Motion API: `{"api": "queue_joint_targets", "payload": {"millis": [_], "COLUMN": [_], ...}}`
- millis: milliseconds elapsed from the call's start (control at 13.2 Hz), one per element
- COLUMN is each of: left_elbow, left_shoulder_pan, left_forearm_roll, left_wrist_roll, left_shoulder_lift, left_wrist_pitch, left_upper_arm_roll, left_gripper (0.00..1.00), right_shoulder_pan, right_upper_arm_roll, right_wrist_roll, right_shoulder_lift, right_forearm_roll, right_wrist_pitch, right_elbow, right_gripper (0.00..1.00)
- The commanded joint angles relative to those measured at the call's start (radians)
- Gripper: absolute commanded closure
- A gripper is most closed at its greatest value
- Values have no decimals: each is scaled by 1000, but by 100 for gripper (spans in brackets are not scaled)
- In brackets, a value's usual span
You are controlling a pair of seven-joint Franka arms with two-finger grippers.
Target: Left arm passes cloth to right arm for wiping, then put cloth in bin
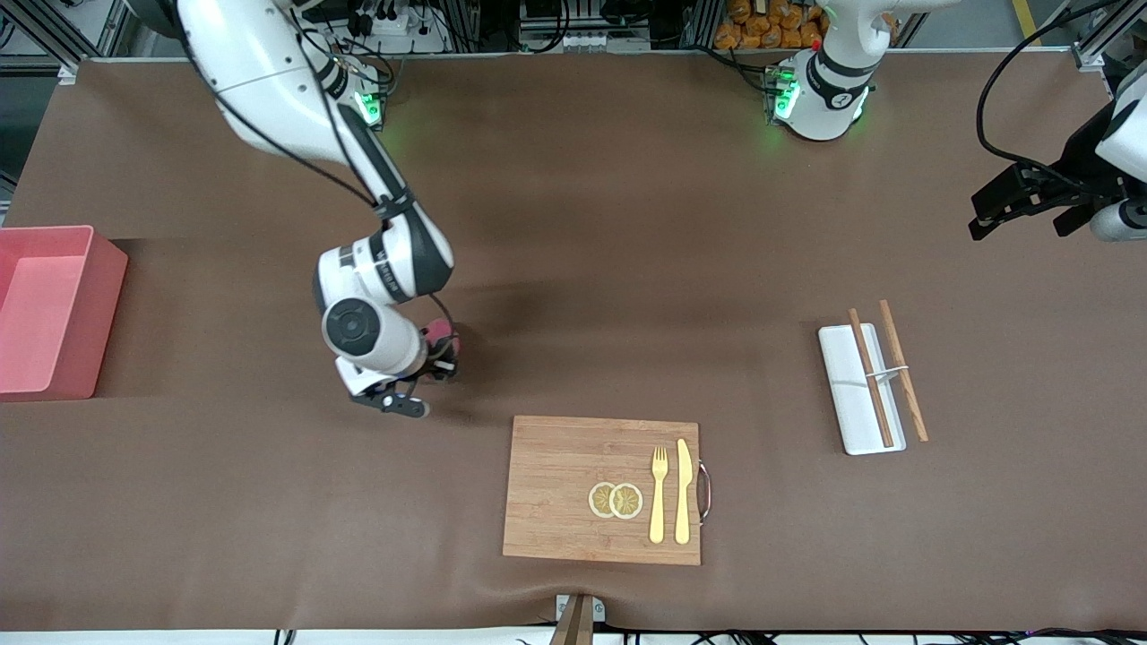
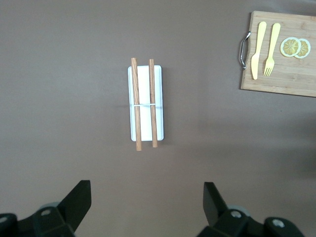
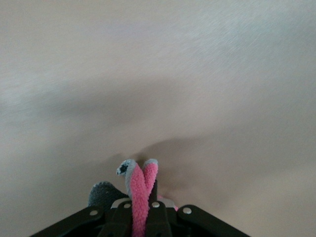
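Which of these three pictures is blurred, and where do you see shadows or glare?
Right wrist view: the table is smeared and washed out pale, while the cloth in the right gripper is sharp. Front view: sharp, with a soft shadow on the table beside the right arm and beside the bin. Left wrist view: sharp and evenly lit; the white tray shows no glare.

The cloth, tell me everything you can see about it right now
The cloth is a small fuzzy rag, magenta-pink on one face and grey on the other. It is folded and pinched between the shut fingers of the right gripper, its bunched end poking out past the fingertips. In the front view only a pink bit shows beside the wrist, low over the brown table, between the bin and the cutting board.
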State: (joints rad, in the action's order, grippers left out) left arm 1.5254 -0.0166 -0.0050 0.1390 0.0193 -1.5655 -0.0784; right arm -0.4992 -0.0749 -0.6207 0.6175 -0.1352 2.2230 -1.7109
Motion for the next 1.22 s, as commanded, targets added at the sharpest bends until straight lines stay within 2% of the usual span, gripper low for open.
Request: {"api": "queue_joint_targets", "payload": {"millis": [0, 76, 380, 835, 987, 1139], "left_elbow": [25, 22, 16, 16, 16, 16], "left_shoulder_pan": [-11, -11, -2, -6, -6, -6], "left_forearm_roll": [20, 20, 20, 19, 19, 17], "left_wrist_roll": [5, 7, -1, 1, 2, 2], "left_shoulder_lift": [25, 21, 10, -7, -7, -9], "left_wrist_pitch": [7, 4, -10, -41, -44, -44], "left_upper_arm_roll": [5, 5, 0, 0, 0, 0], "left_gripper": [0, 0, 0, 0, 0, 0], "right_shoulder_pan": [17, 37, 220, 557, 670, 766], "right_upper_arm_roll": [9, 4, 3, 3, 3, 1], "right_wrist_roll": [-33, -7, 328, 911, 1095, 1237], "right_shoulder_lift": [-51, -54, -103, -142, -140, -137], "right_forearm_roll": [-18, -15, -11, -9, -7, 0], "right_wrist_pitch": [-29, -31, -107, -187, -189, -264], "right_elbow": [-4, -4, -6, -1, 25, 94], "right_gripper": [100, 100, 100, 100, 100, 100]}}
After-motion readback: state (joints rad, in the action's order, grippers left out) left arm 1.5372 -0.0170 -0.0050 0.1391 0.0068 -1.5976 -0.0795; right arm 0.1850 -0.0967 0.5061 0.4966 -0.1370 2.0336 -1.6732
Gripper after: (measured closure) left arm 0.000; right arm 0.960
